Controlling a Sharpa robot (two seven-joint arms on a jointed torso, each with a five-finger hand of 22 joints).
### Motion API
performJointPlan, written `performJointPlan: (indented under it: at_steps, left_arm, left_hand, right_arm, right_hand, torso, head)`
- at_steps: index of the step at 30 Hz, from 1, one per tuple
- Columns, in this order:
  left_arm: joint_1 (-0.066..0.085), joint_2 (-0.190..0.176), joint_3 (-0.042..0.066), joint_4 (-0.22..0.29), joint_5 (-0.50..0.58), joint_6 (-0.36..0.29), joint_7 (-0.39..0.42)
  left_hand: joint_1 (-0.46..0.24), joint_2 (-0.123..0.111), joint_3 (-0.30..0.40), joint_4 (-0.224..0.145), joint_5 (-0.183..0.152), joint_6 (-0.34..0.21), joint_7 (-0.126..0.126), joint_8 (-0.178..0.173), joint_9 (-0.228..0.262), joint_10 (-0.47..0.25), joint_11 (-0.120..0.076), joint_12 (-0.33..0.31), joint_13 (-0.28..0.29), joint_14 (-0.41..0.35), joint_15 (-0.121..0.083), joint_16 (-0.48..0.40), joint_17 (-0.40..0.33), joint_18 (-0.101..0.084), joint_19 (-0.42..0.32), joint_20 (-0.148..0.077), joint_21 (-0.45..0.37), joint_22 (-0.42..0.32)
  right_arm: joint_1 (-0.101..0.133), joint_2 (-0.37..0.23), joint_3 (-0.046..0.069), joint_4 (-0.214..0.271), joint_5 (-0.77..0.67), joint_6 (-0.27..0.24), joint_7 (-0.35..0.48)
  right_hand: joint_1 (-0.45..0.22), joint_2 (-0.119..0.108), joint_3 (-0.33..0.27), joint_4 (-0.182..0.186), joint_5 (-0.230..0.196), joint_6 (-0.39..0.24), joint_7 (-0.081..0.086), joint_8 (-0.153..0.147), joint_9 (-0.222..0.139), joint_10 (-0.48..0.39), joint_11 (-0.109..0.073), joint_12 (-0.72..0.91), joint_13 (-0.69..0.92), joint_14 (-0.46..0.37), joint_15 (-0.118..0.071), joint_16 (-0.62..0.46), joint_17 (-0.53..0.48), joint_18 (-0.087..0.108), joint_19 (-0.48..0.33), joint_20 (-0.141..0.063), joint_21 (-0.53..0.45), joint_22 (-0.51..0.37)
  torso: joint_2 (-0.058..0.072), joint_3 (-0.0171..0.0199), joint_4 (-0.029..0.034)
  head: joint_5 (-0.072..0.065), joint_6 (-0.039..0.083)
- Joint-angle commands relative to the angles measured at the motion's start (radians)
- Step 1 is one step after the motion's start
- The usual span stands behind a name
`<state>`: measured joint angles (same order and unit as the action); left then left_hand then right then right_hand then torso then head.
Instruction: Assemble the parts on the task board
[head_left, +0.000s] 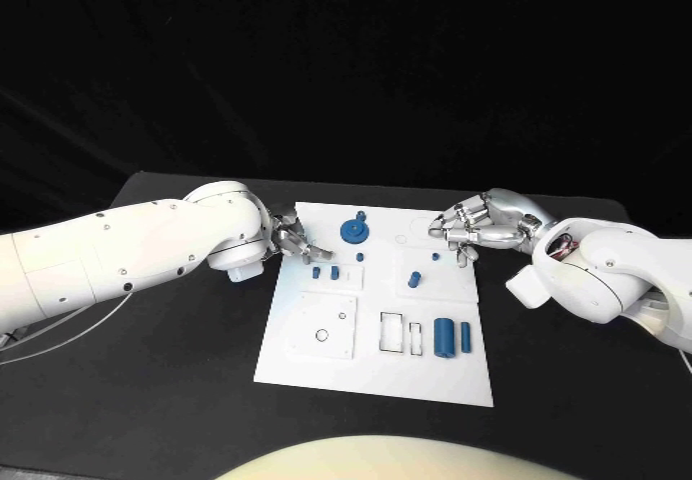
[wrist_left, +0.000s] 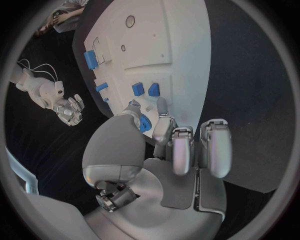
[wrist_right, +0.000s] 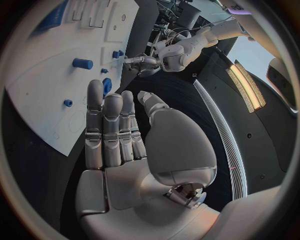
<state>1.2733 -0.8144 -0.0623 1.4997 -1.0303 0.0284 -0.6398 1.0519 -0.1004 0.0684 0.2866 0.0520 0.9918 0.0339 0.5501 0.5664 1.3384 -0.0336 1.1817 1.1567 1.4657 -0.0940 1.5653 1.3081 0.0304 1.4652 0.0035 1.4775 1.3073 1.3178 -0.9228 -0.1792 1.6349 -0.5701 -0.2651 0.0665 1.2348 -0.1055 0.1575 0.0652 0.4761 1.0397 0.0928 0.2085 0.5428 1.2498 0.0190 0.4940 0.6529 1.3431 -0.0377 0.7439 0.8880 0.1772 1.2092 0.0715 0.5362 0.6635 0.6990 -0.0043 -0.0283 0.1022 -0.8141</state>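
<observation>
We find the task board (head_left: 378, 370) mid-tabletop, several blue parts (head_left: 450, 337) still loose on it. The left hand (head_left: 293, 243) and right hand (head_left: 469, 232) hover at its far corners, fingers apart, holding nothing. Assembly appears largely unfinished.

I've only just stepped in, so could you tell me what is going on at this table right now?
A two-armed robot is working on a white task board with small blue parts on a black table. Its left hand is at the board's far left edge, fingers close to the round blue part but not touching it. The right hand is at the board's far right corner, fingers bent and holding nothing. Other blue parts, such as the two long ones near the front, lie untouched.
</observation>
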Motion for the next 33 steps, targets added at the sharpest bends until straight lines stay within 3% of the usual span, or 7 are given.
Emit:
performJointPlan:
  at_steps: [1,4,7,10,18,25,33]
  left_arm:
    - [0.000,-0.005,0.002,0.007,0.071,-0.151,0.144]
    - [0.000,-0.007,0.002,0.013,0.105,-0.207,0.246]
    - [-0.001,-0.006,0.001,0.021,0.115,-0.269,0.364]
    - [-0.012,-0.004,-0.001,0.032,0.074,-0.340,0.461]
    - [-0.049,0.014,-0.004,0.036,-0.195,-0.431,0.594]
    - [-0.067,0.041,-0.006,0.026,-0.384,-0.381,0.544]
    - [-0.078,0.075,-0.007,0.011,-0.521,-0.307,0.492]
  left_hand:
    - [0.022,0.020,-0.020,0.000,-0.002,-0.041,0.018,-0.016,-0.006,-0.079,0.017,-0.106,-0.103,0.105,0.016,0.006,0.263,0.022,0.004,0.008,-0.053,0.044]
    - [0.110,0.035,-0.025,-0.025,-0.006,-0.139,0.062,-0.059,-0.025,-0.282,0.061,-0.331,-0.311,0.047,0.052,-0.105,0.166,0.068,-0.116,0.035,-0.225,-0.179]
    - [0.266,0.026,0.000,-0.105,0.022,-0.211,0.077,-0.105,-0.055,-0.355,0.073,-0.375,-0.337,-0.040,0.065,-0.256,0.043,0.104,-0.214,0.053,-0.377,-0.356]
    - [0.359,0.023,0.018,-0.147,-0.006,-0.222,0.087,-0.135,-0.085,-0.412,0.080,-0.447,-0.391,-0.088,0.071,-0.350,-0.030,0.117,-0.243,0.062,-0.451,-0.428]
    - [0.368,-0.040,-0.059,-0.136,-0.005,-0.171,0.081,-0.193,-0.162,-0.409,0.080,-0.570,-0.533,-0.105,0.073,-0.448,-0.118,0.096,-0.158,0.066,-0.395,-0.348]
    - [0.387,-0.036,-0.125,-0.125,-0.004,-0.159,0.062,-0.264,-0.223,-0.448,0.083,-0.657,-0.622,-0.045,0.065,-0.377,-0.083,0.070,-0.090,0.059,-0.283,-0.213]
    - [0.446,-0.004,-0.138,-0.128,-0.003,-0.097,0.050,-0.286,-0.252,-0.476,0.081,-0.727,-0.695,-0.008,0.047,-0.308,-0.051,0.061,-0.073,0.043,-0.236,-0.158]
  right_arm:
    - [-0.002,0.001,0.000,-0.002,-0.005,0.005,0.004]
    - [-0.002,0.002,0.000,-0.002,-0.005,0.004,0.005]
    - [-0.003,0.002,0.000,-0.003,-0.006,-0.004,0.007]
    - [-0.003,0.001,0.000,-0.004,-0.011,-0.014,0.011]
    - [-0.003,-0.002,0.000,-0.002,-0.019,-0.021,0.014]
    - [-0.003,-0.004,0.000,-0.001,0.003,-0.018,0.015]
    - [-0.003,-0.004,0.000,0.001,0.015,-0.017,0.016]
  right_hand:
    - [0.002,0.012,0.000,0.007,0.006,-0.009,-0.001,0.005,0.001,-0.007,-0.003,0.005,0.001,-0.008,-0.002,-0.003,0.001,0.004,-0.007,-0.001,0.006,0.001]
    - [0.001,0.011,0.000,0.008,0.006,-0.011,-0.001,0.006,0.004,-0.008,-0.003,0.006,0.004,-0.009,-0.002,-0.004,0.001,0.004,-0.009,-0.001,0.008,0.003]
    - [0.002,0.011,0.001,0.007,0.006,-0.011,-0.001,0.006,0.005,-0.008,-0.003,0.005,0.004,-0.010,-0.002,-0.007,-0.002,0.004,-0.009,-0.001,0.008,0.003]
    - [0.005,0.008,0.001,0.006,0.008,-0.016,0.001,0.005,0.006,-0.013,-0.002,0.003,0.005,-0.017,-0.001,-0.024,-0.013,0.004,-0.011,0.000,0.008,0.004]
    - [0.007,0.007,0.003,0.005,0.009,-0.020,0.003,0.003,0.007,-0.017,0.000,0.000,0.005,-0.027,0.000,-0.046,-0.030,0.004,-0.014,0.000,0.007,0.005]
    - [0.007,0.007,0.003,0.005,0.009,-0.021,0.003,0.003,0.008,-0.018,0.000,0.000,0.005,-0.028,0.000,-0.048,-0.032,0.004,-0.014,0.000,0.007,0.005]
    - [0.007,0.008,0.004,0.005,0.009,-0.021,0.003,0.003,0.008,-0.018,0.000,0.000,0.005,-0.029,0.000,-0.051,-0.034,0.004,-0.014,0.001,0.007,0.005]
  torso:
    - [0.000,0.0004,0.0009]
    - [0.000,0.0010,0.0008]
    - [0.000,0.0008,0.0004]
    - [0.000,0.0013,0.0004]
    - [0.001,0.0011,-0.0018]
    - [0.002,0.0006,-0.0008]
    - [0.001,0.0008,-0.0006]
  head:
    - [-0.003,0.003]
    - [-0.005,0.005]
    - [-0.009,0.010]
    - [-0.018,0.015]
    - [-0.030,0.027]
    - [-0.036,0.027]
    - [-0.038,0.027]
